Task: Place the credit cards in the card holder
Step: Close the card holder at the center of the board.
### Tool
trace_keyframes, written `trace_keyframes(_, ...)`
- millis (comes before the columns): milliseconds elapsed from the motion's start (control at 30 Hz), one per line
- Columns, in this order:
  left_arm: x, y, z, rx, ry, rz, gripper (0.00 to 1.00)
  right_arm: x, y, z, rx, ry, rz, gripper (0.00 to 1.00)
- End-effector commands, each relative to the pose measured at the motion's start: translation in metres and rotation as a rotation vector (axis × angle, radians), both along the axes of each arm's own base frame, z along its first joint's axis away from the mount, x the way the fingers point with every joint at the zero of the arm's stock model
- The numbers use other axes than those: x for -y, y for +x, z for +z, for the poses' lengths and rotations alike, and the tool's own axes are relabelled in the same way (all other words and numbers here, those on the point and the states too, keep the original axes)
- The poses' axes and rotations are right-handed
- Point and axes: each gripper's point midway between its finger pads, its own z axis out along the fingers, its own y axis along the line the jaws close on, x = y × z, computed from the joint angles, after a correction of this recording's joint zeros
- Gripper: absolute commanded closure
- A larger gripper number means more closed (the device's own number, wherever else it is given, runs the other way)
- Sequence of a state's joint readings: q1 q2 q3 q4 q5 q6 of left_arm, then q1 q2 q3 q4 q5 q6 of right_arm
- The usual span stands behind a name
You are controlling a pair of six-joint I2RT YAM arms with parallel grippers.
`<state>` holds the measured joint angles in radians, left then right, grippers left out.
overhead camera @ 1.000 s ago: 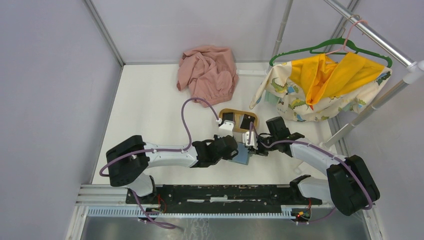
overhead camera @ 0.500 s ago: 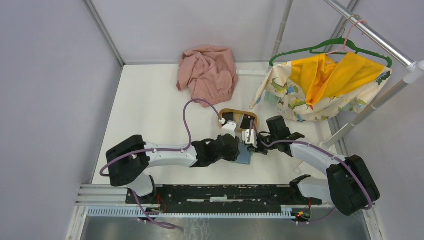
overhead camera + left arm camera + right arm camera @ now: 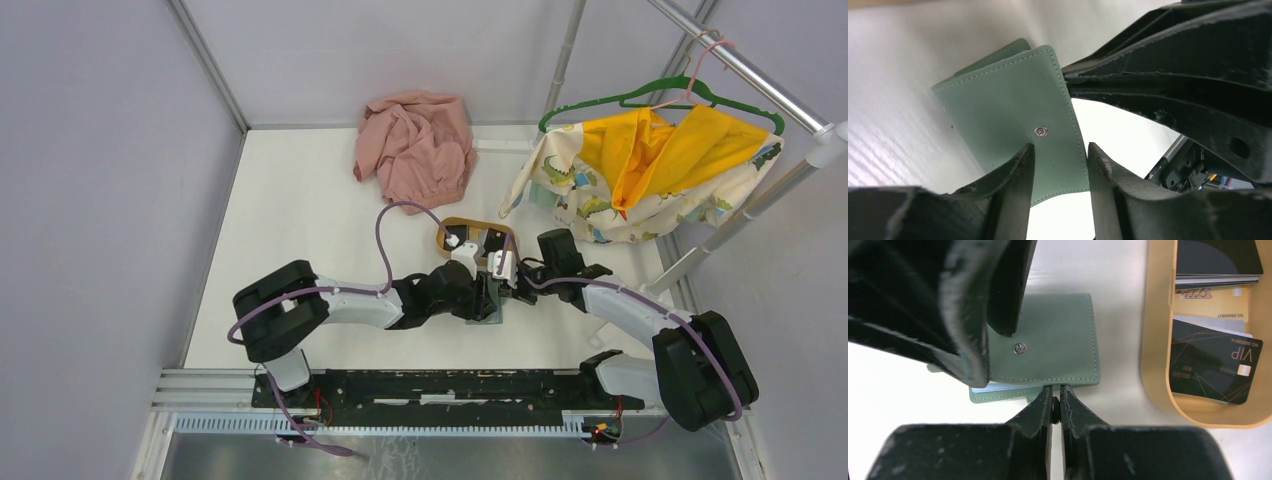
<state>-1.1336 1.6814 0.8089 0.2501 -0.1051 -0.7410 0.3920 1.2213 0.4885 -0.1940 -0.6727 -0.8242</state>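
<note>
My right tool (image 3: 1055,390), closed to a sliver, met the near edge of the card holder (image 3: 1058,340), likely to lift its cover, while my left tool (image 3: 1060,150), partly open, moved above it; the credit cards (image 3: 1213,365) lay in the tan tray (image 3: 1155,365) just behind the holder.

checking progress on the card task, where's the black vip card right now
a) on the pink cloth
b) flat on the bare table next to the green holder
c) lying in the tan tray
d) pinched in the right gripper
c, the right wrist view shows the black vip card lying inside the tan tray, off to the side of the green card holder
</note>
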Motion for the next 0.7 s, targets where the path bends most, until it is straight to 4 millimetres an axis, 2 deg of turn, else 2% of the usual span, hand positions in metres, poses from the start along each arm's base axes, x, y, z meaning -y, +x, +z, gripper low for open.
trace_keyframes(0,0.01,0.009,-0.005,-0.019,-0.08,-0.034,0.55,-0.001,0.022,0.019,0.09,0.025,-0.044,0.92)
trace_keyframes(100,0.013,0.009,-0.008,-0.033,-0.09,-0.047,0.58,0.002,0.027,0.019,0.11,0.014,-0.06,0.92)
trace_keyframes(233,0.014,0.01,-0.01,-0.044,-0.117,-0.053,0.57,0.001,0.032,0.021,0.126,0.015,-0.07,0.91)
trace_keyframes(367,0.016,0.008,-0.005,-0.052,-0.17,-0.08,0.41,0.002,0.037,0.021,0.126,0.011,-0.087,0.91)
trace_keyframes(467,0.018,0.011,-0.004,-0.068,-0.206,-0.1,0.37,0.003,0.039,0.02,0.122,0.006,-0.102,0.91)
trace_keyframes(533,0.018,0.014,-0.003,-0.072,-0.224,-0.101,0.39,0.003,0.041,0.02,0.127,0.004,-0.106,0.91)
trace_keyframes(600,0.012,0.02,0.001,-0.046,-0.236,-0.08,0.46,0.003,0.044,0.022,0.14,0.001,-0.11,0.9)
trace_keyframes(667,0.002,0.027,0.007,0.0,-0.212,-0.051,0.58,0.001,0.044,0.022,0.148,0.005,-0.094,0.9)
